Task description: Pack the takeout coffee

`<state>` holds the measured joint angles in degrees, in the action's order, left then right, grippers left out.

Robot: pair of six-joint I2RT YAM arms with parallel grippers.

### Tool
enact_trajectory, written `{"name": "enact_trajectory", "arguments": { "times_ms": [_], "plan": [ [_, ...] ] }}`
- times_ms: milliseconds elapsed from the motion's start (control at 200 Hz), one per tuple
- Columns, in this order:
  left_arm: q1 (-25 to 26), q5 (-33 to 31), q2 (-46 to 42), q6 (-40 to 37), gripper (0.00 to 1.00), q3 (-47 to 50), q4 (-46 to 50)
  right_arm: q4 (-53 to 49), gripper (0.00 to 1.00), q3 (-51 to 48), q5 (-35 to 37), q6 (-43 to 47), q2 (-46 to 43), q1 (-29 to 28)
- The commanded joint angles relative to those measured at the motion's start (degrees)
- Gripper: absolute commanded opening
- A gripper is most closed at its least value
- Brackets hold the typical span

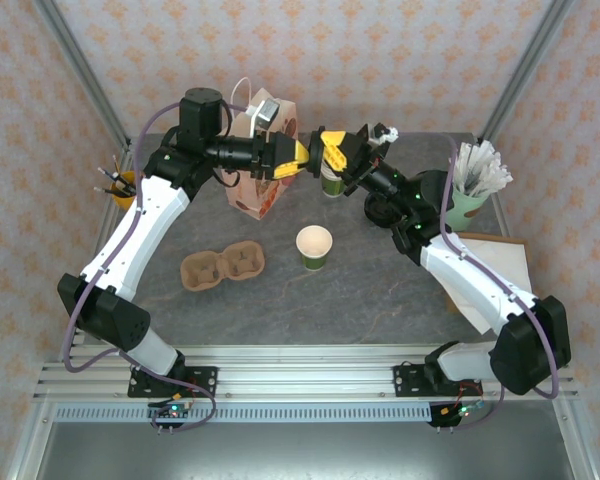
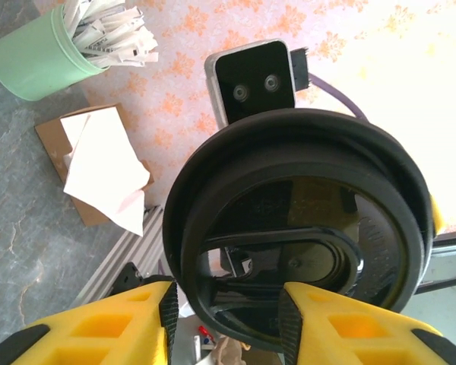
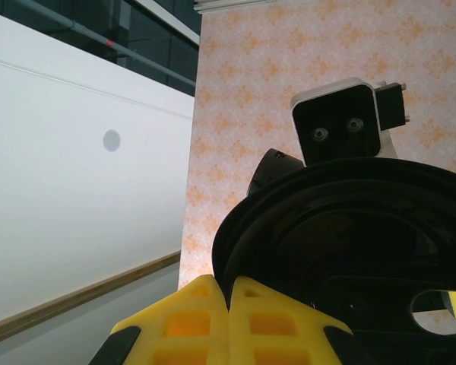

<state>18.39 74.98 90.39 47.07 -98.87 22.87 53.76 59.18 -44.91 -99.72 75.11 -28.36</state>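
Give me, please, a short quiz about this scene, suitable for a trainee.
1. True or false: the open cup stands on the table, outside the cardboard carrier.
2. The white sticks stand in: A) a mint-green cup B) a glass jar C) a bowl.
3. Fill in: the round black thing right in front of the left gripper is a ____.
Key: 1 true; 2 A; 3 lid.

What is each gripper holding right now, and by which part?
The right gripper pinches the black lid by its rim, jaws shut on the edge. The left gripper holds nothing; its part-open fingers are just in front of the lid.
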Motion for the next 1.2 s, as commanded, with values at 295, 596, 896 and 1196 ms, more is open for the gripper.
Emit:
{"name": "enact_trajectory", "arguments": {
  "times_ms": [295, 596, 896, 1196],
  "plan": [
    [0.68, -0.36, 0.14, 2.64, 0.43, 0.49, -4.7, 9.06, 0.0, -1.48, 2.37, -1.75, 0.04, -0.6],
    [0.07, -0.1, 0.81, 2.42, 0.42, 0.72, -3.88, 9.7, 0.0, -0.9, 2.34, -1.79, 0.39, -0.64],
    [-0.46, 0.34, 0.18, 0.32, 0.39, 1.06, -1.24, 10.23, 0.0, -0.29, 3.06, -1.75, 0.63, -0.62],
    [-0.07, 0.52, 0.03, 2.58, 0.38, 1.32, -4.5, 10.34, 0.0, -0.73, 3.38, -1.79, 0.73, -0.78]
  ]
}}
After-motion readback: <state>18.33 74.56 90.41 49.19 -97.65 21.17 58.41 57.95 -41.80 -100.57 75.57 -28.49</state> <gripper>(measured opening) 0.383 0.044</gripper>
